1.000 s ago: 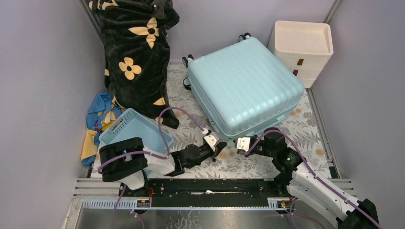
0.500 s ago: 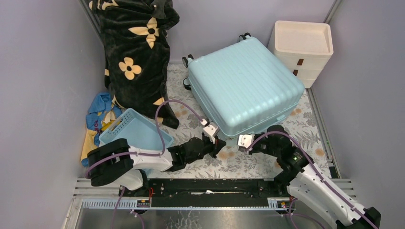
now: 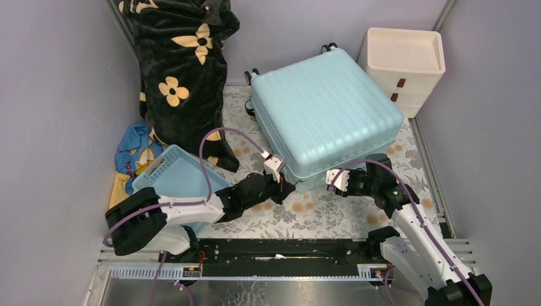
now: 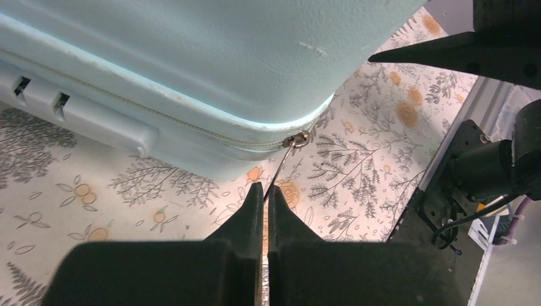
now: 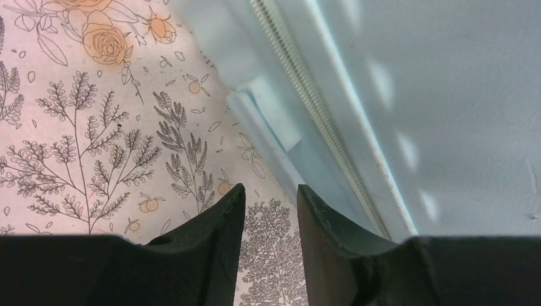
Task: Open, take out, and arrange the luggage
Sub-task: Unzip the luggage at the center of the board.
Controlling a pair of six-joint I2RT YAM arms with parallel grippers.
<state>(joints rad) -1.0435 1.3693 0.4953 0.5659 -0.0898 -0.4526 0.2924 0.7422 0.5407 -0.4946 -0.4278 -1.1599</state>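
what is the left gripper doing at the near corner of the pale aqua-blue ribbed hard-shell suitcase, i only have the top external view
Observer: The left wrist view shows the left gripper shut on the thin metal zipper pull.
Operator: where along the edge is that
Observer: The pull hangs from the small metal slider, which sits at a rounded corner of the suitcase.
Operator: and the other arm
Observer: The right wrist view shows the right gripper open with nothing between its fingers, over the floral-print mat beside the zipper seam.
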